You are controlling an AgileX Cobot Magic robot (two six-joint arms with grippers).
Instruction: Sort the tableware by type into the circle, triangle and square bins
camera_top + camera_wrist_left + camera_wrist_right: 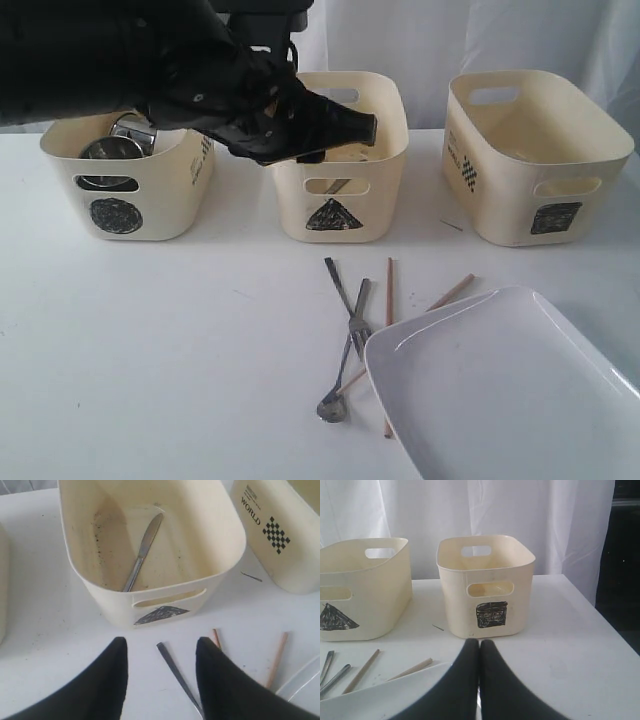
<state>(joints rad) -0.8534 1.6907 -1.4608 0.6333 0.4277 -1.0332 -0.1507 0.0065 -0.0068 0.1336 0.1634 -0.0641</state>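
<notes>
My left gripper (350,130) (161,642) hangs open and empty just in front of the triangle bin (300,205) (220,540), where a steel knife (142,552) lies on the bottom. The circle bin (170,195) holds a steel mug (135,130) and a steel bowl (108,150); the small white bowl is hidden. A fork (343,293), a spoon (333,403) and wooden chopsticks (389,290) lie crossed on the table. My right gripper (480,642) is shut raised clear of the large white plate (500,390) (380,700), facing the square bin (500,200) (490,580).
The three bins stand in a row at the back of the white table (150,350), before a white curtain. My left arm's black bulk covers the gap between the circle and triangle bins. The plate overlaps the chopsticks' middles.
</notes>
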